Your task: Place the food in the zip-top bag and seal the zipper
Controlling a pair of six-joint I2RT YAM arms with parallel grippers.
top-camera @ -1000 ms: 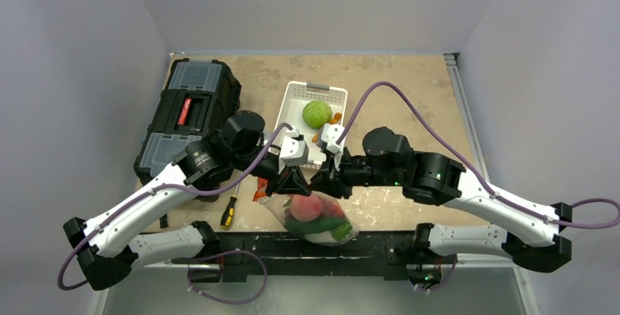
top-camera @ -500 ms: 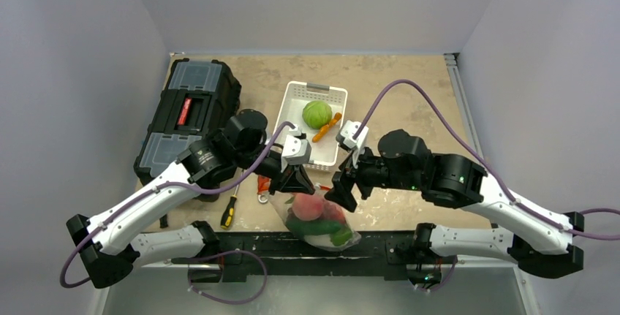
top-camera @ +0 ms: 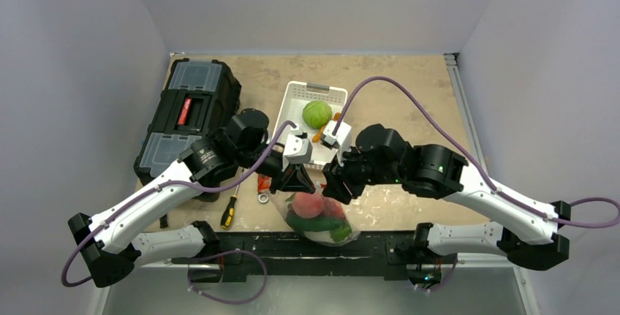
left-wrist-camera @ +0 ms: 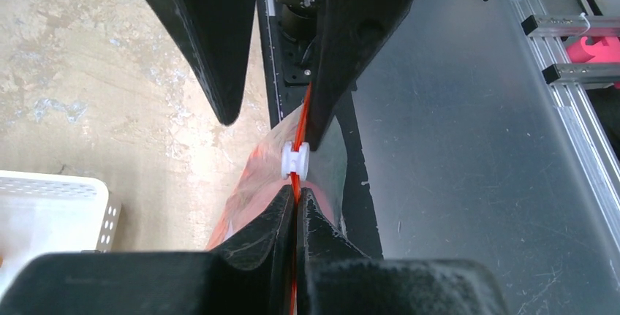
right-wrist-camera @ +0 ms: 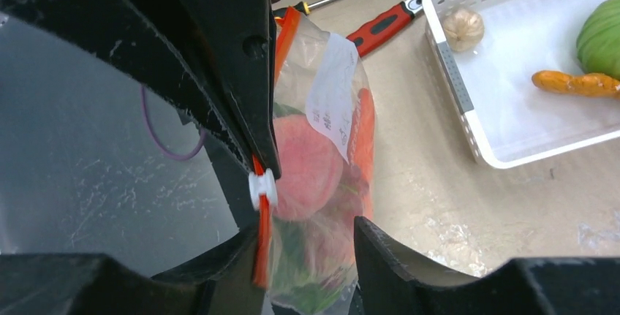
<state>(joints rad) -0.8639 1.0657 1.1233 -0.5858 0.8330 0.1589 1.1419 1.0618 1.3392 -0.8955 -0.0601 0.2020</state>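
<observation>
1. Far left stands a toolbox of hard black plastic with clear lid panels. It plays no part in the job. Nearer the arms, a yellow-handled screwdriver and a red-handled wrench lie on the mottled tan table.
2. The left gripper has its jaws pinched tight on the zipper, a thin red-orange strip along the bag's mouth.
3. The bag is clear, soft and crinkly, with a white label on its side. It sits between the two arms at the near edge of the table. Inside it are a round, matte pink peach, some greens and something orange-red, so I'd say it is partly loaded.
4. A small white slider rides the zipper just past the left fingertips. The strip looks like one flat line there, but I cannot tell whether the mouth is sealed along its whole length.
5. The right gripper has its jaws partly apart, astride the top of the bag. One finger is beside the strip near the slider, and it grips nothing that I can see.
6. Behind the bag, the tray is white and rigid with perforated walls. It holds a ribbed green cabbage, a knobbly orange carrot and a pale bulb. None of these is bagged yet, but by my reckoning sealing is under way.
</observation>
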